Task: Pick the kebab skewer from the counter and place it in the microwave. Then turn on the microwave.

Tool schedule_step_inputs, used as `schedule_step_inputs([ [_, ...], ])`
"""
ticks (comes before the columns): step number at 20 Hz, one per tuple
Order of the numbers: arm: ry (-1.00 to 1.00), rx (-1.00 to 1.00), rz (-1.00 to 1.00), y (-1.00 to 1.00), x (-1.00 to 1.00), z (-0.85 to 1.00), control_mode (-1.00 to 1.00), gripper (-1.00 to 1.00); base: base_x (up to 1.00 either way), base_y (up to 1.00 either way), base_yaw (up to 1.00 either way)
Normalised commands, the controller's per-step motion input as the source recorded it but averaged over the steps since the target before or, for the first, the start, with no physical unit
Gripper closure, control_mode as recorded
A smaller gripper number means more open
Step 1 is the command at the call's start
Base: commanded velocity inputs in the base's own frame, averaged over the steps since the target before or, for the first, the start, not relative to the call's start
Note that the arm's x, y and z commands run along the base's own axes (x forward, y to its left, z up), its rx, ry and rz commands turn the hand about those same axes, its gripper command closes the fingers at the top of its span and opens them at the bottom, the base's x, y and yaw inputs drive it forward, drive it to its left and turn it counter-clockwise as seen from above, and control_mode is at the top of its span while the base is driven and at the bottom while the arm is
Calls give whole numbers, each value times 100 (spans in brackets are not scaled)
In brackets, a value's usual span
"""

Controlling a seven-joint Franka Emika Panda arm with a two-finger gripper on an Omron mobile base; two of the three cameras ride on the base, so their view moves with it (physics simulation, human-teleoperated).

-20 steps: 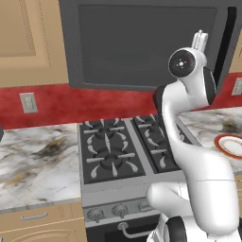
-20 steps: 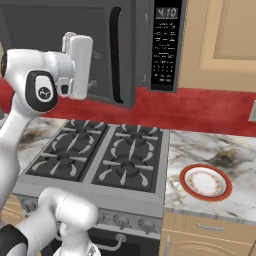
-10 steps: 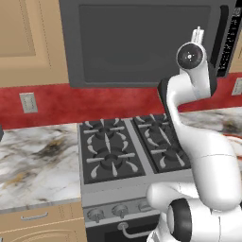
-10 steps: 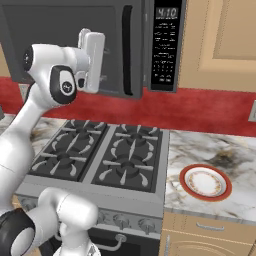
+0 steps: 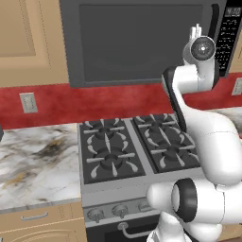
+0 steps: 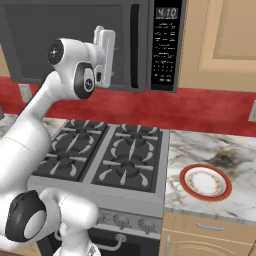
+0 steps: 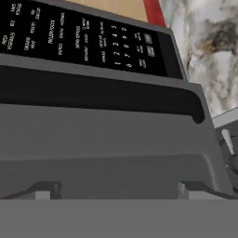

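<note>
**Tool raised at the microwave door, fingers apart, nothing held**

You have the tool (image 6: 105,37) up high in front of the microwave (image 6: 65,45), close to its door and just beside the curved black handle (image 6: 134,45). Its fingers (image 7: 49,190) stand wide apart and empty. In the hand view the handle (image 7: 102,95) runs across the frame with the keypad panel (image 7: 83,39) beyond it, so the tool is already facing the right part of the door.

The door looks almost closed, still slightly ajar, and I cannot find the kebab skewer anywhere on the desk (image 6: 225,155); the red-rimmed plate (image 6: 205,182) there appears bare. My judgement is that the step in hand is pushing the door shut with the open hand.

To do it well, keep pushing on the door's face without gripping the handle, keep the wrist square to the door, and avoid brushing the keypad. Then move along the door's swing rather than straight back, so the grip does not slip.
</note>
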Motion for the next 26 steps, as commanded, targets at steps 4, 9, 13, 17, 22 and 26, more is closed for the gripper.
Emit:
schedule_step_inputs([
  [4, 4, 0, 16, -8, 35, 0, -100, -100, 0, 0, 0],
  [9, 4, 0, 18, -11, 30, -1, -100, -100, 0, 0, 0],
  [13, 3, 0, 16, -5, 20, -7, -100, -100, 0, 0, 0],
  [17, 1, 0, 15, -2, 15, -11, -100, -100, 0, 0, 0],
  [22, 0, 0, 15, 0, 0, -11, -100, -100, 0, 0, 0],
  [26, -1, 0, 8, -2, -13, 0, -100, -100, 0, 0, 0],
])
